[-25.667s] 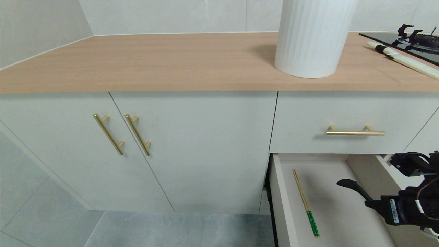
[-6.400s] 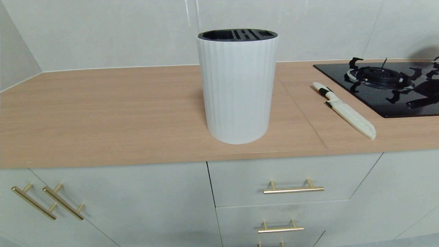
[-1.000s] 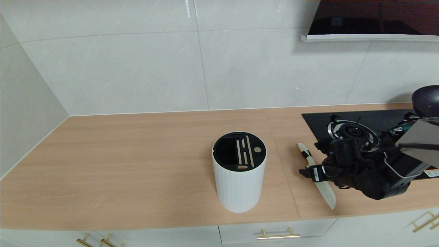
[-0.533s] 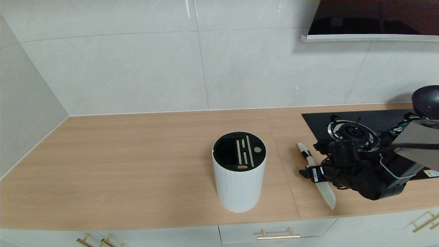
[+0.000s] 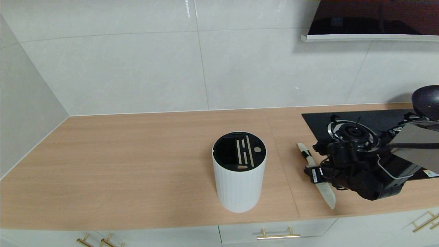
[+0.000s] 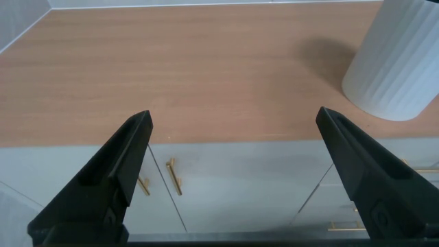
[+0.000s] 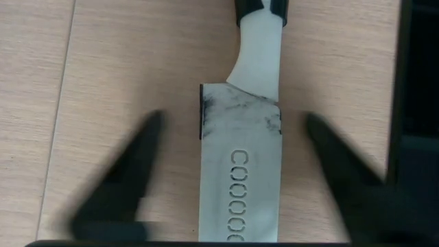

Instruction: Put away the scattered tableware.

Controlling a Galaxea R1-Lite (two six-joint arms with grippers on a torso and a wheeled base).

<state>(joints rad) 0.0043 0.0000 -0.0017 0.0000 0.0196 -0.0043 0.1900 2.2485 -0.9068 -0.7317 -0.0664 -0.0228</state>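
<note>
A white knife [image 5: 324,192] with a black band on its handle lies on the wooden counter [image 5: 137,164], between the white ribbed knife block [image 5: 239,181] and the hob. My right gripper [image 5: 320,171] hangs just over the knife, open. In the right wrist view its fingers [image 7: 123,185] stand on either side of the knife's blade [image 7: 240,158], apart from it. My left gripper [image 6: 233,178] is open and holds nothing. It sits in front of the counter's edge, with the knife block [image 6: 394,62] off to one side.
The black hob [image 5: 360,121] with its burner grate lies right of the knife. A dark pan [image 5: 425,97] sits at the far right. The block's black top [image 5: 239,151] has several slots. Drawer handle [image 5: 278,236] and cupboard handles [image 6: 175,185] are below the counter.
My right gripper has begun to close over the knife. The knife and block have not moved.
</note>
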